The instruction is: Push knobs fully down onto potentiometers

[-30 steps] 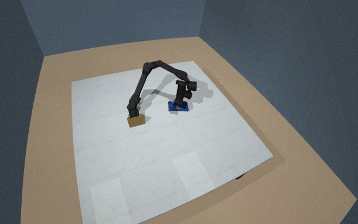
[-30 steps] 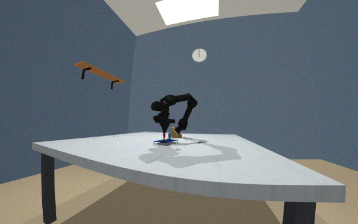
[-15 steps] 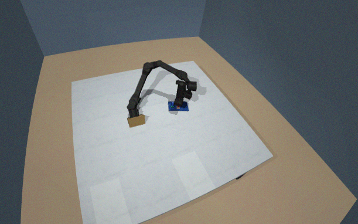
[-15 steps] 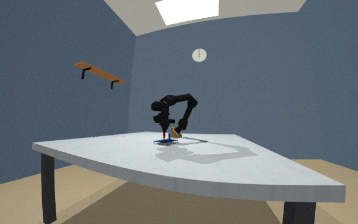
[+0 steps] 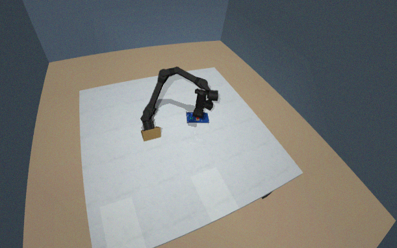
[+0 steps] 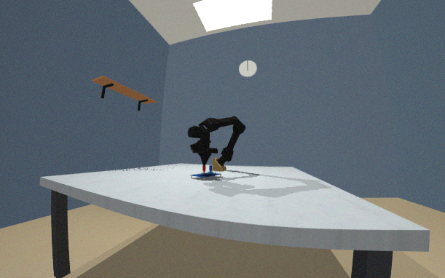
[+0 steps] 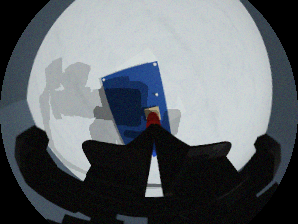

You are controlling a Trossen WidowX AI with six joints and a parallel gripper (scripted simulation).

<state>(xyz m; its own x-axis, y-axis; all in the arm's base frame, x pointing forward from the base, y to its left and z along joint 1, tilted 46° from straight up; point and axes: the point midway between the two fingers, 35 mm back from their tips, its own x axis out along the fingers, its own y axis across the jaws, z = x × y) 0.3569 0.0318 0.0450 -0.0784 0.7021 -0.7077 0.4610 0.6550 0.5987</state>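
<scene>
The blue circuit board [image 5: 204, 121] [image 6: 198, 176] [image 7: 148, 75] stands on short legs on the table. A red knob [image 5: 197, 119] [image 6: 204, 169] [image 7: 153, 120] stands upright over a tan potentiometer [image 7: 148, 112]. In the exterior view a pale part shows below the red knob, above the board. A blue knob [image 6: 210, 168] stands beside it, to the right in that view. My gripper [image 5: 198, 115] [image 6: 204, 164] [image 7: 153, 127] is shut and empty, pointing down. Its fingertips are at the top of the red knob; whether they press on it cannot be told. The fingers hide part of the board in the wrist view.
The white table [image 5: 134, 162] [image 6: 285, 204] carries the arm's tan base block [image 5: 151, 134] [image 6: 217, 164], to the left of the board in the top view. A small green part [image 5: 191, 117] sits on the board near the red knob. The arm arches over the table behind the board.
</scene>
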